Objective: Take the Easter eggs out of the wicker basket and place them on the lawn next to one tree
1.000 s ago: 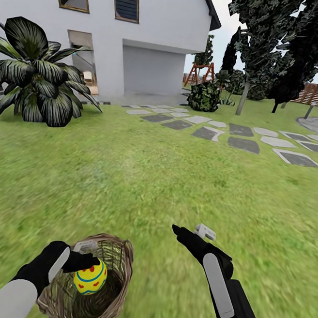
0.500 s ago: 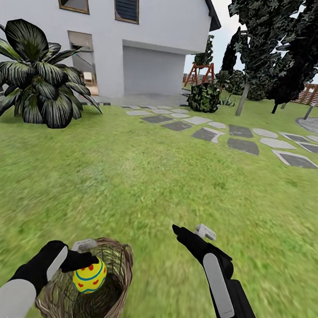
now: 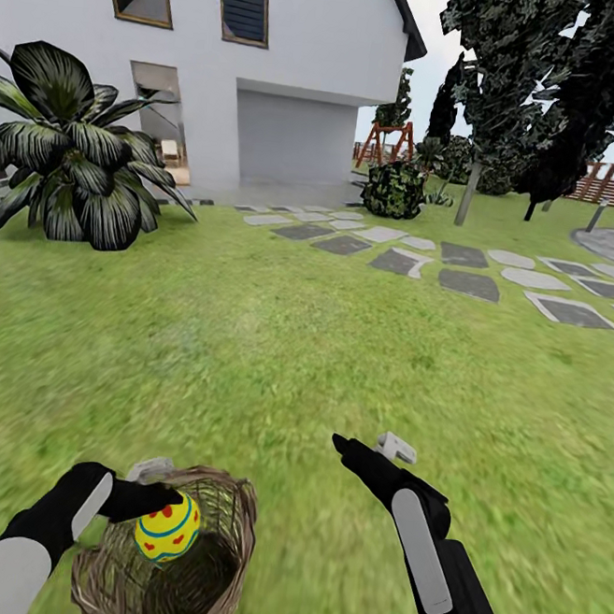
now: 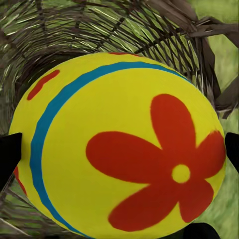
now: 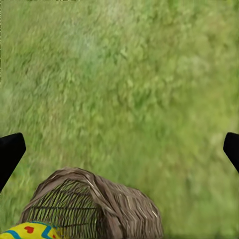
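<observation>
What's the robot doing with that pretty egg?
It is taking an Easter egg out of the wicker basket on the lawn. The left gripper is shut on the yellow egg, holding it at the basket's mouth. The right gripper is open and holds nothing, out over the grass beside the basket. A tree stands far off, past the stepping stones.

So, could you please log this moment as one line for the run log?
phase: egg extraction | left gripper: shut on Easter egg, above wicker basket | right gripper: open, over lawn | tree: far ahead
</observation>
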{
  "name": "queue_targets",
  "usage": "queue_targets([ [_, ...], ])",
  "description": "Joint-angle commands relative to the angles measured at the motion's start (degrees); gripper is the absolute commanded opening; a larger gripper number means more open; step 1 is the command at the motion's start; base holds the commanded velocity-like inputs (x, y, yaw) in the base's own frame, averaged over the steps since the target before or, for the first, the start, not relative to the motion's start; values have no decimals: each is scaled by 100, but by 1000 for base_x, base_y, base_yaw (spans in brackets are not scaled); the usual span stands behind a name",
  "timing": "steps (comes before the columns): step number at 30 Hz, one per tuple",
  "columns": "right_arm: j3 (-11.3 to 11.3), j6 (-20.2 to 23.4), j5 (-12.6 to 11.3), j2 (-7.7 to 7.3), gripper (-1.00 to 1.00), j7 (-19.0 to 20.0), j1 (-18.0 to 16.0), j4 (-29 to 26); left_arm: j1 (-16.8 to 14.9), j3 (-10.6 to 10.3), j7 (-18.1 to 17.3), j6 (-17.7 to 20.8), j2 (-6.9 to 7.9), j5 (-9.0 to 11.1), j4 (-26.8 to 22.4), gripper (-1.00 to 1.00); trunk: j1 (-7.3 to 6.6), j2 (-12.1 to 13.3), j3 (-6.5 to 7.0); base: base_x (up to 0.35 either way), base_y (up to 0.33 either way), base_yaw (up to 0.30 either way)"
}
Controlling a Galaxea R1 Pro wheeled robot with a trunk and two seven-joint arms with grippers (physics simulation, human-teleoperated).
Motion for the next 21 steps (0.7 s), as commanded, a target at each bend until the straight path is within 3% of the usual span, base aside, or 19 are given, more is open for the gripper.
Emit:
queue_targets([
  [1, 4, 8, -60, 0, 100, -58, -4, -6, -2, 19, -20, 49, 21, 15, -4, -100, -23, 39, 13, 0, 0, 0],
  [5, 2, 7, -60, 0, 100, -58, -5, -7, -2, 78, -412, 155, 97, 15, -67, -100, -111, 199, 85, 0, 0, 0],
  [7, 1, 8, -60, 0, 100, -58, -5, -6, -2, 106, -772, 223, 197, 14, -82, -100, -155, 280, 121, 0, 0, 0],
  [8, 2, 5, -60, 0, 100, -58, -3, -7, -2, 116, -992, 250, 314, 15, -88, -100, -177, 320, 139, 0, 0, 0],
  [16, 4, 0, -60, 0, 100, -58, -5, 1, -2, 116, -1871, 366, 608, 15, -92, -100, -353, 641, 282, 0, 0, 0],
  [18, 4, 0, -60, 0, 100, -58, -4, 0, -2, 116, -2173, 424, 628, 10, -92, -100, -397, 721, 318, 0, 0, 0],
  [21, -1, 0, -60, 0, 100, -58, -3, -2, -2, 119, -2699, 445, 812, 8, -92, -100, -462, 841, 372, 0, 0, 0],
])
